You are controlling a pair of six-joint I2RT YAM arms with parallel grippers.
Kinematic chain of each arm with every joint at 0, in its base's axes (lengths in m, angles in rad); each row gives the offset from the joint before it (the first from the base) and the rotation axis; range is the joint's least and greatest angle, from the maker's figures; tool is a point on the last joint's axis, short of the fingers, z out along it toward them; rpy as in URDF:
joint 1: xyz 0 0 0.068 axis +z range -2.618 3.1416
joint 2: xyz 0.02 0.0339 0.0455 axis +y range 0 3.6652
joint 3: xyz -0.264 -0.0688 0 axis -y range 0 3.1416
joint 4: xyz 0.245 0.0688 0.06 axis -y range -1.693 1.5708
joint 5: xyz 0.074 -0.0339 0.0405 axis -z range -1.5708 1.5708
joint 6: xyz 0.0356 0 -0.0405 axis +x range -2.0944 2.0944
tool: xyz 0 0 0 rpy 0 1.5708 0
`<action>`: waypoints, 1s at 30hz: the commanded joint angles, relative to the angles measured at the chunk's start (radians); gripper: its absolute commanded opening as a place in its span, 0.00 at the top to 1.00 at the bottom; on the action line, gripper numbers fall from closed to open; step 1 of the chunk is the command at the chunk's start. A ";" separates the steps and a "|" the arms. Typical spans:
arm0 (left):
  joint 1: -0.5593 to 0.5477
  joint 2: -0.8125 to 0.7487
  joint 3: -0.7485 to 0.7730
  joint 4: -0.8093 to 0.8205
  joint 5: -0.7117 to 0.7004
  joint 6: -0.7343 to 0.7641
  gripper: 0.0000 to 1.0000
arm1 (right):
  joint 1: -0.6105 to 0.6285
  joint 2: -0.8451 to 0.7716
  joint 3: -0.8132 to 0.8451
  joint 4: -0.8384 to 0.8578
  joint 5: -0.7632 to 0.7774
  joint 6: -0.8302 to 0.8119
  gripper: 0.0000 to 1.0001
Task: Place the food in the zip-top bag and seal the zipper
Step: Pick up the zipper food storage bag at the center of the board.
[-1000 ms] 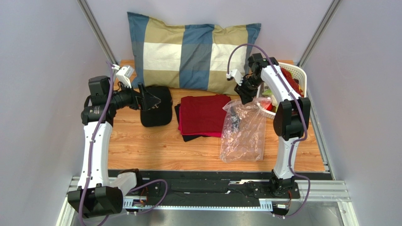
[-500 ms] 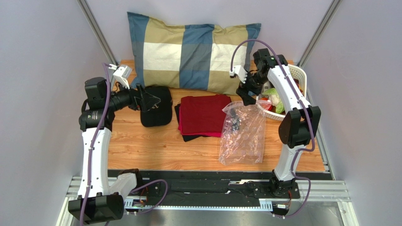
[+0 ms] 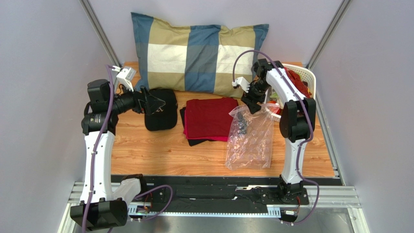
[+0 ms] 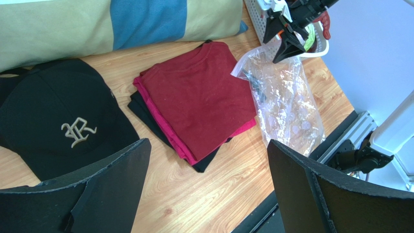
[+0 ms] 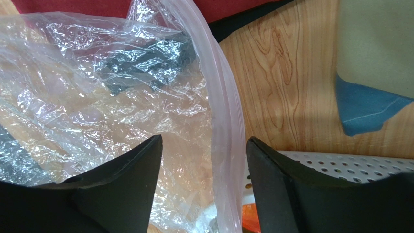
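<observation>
The clear zip-top bag (image 3: 250,138) lies on the table right of centre, its mouth toward the white basket. My right gripper (image 3: 251,103) hovers at that mouth, open. In the right wrist view the gripper (image 5: 203,141) has the zipper strip (image 5: 227,131) running between its fingers, untouched by either. Food shows in the basket: a yellow-green piece (image 4: 307,41), a red piece (image 4: 324,22) and an orange piece (image 5: 249,222). A dark patch (image 3: 241,127) shows through the bag; I cannot tell what it is. My left gripper (image 3: 154,103) is open and empty above the black cap.
A white perforated basket (image 3: 308,74) stands at the back right. A folded red cloth (image 3: 208,116) on dark cloth lies mid-table, and a black cap (image 3: 163,116) lies to its left. A checked pillow (image 3: 194,53) lines the back edge. Bare wood (image 3: 160,155) runs along the near side.
My right arm swung out and back, and its gripper dropped slightly left onto the bag's mouth. The bag shifted a little. My left arm edged left, then held still.
</observation>
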 commanded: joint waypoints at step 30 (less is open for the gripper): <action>-0.539 0.126 0.373 -0.244 -0.145 0.174 0.21 | 0.510 -1.236 -0.740 0.521 -0.091 -0.181 1.00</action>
